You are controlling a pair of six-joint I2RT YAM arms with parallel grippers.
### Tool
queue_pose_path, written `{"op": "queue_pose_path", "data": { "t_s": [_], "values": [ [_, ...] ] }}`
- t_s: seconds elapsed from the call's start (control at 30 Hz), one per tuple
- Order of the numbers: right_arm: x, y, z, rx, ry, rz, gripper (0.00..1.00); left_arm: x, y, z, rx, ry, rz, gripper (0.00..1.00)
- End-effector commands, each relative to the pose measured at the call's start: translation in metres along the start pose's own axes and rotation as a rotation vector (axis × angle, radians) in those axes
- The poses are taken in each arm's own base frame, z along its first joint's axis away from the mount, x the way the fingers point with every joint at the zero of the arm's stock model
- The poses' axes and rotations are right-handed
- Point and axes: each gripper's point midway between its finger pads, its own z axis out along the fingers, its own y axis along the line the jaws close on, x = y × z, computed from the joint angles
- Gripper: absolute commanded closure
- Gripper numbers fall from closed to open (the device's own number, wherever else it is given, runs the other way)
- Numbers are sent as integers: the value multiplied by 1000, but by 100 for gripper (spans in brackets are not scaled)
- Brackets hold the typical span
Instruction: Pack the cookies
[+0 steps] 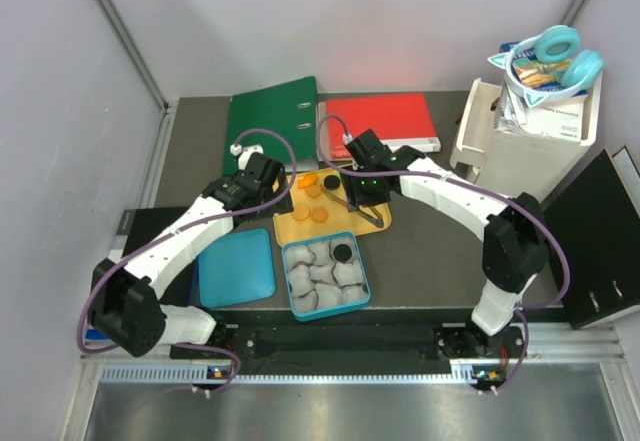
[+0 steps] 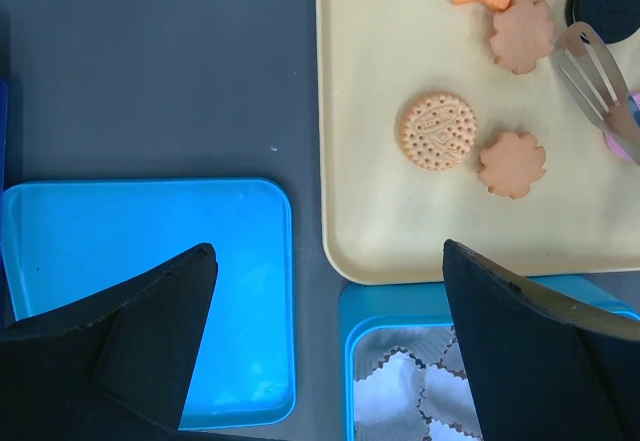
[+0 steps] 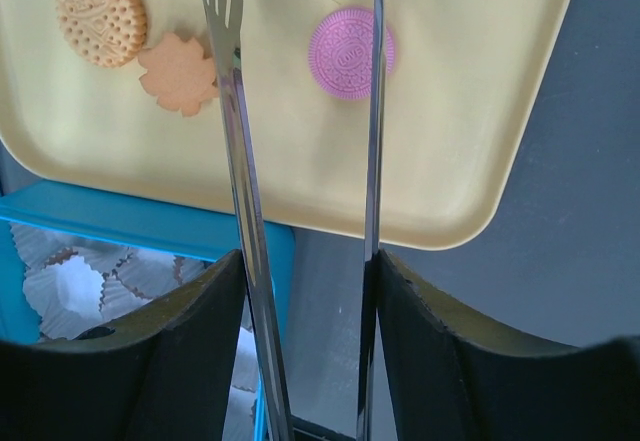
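Several cookies lie on a cream tray: a round orange one, a flower-shaped one and a pink one. A black cookie sits among the paper cups in the blue box. My right gripper is shut on metal tongs. The tongs' two arms stand apart over the tray, with the pink cookie partly under the right one. My left gripper hangs open and holds nothing. It is over the gap between the blue lid and the box.
Grey crinkled paper cups fill the blue box. A green binder and a red folder lie behind the tray. A white bin with headphones on top stands at the back right, and a black binder lies at the right edge.
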Motion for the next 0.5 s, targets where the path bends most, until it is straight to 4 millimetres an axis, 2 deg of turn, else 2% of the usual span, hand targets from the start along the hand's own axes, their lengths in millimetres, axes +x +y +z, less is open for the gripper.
{"op": "queue_pose_path", "data": {
  "t_s": [0.0, 0.3, 0.47],
  "values": [
    [-15, 13, 4, -29, -15, 1, 47, -7, -5, 0, 20, -23, -15, 1],
    [-31, 17, 20, -44, -3, 19, 49, -9, -2, -1, 6, -28, -12, 1],
    [-33, 17, 17, -50, -18, 16, 59, -9, -1, -1, 2, -31, -14, 1]
  ]
}}
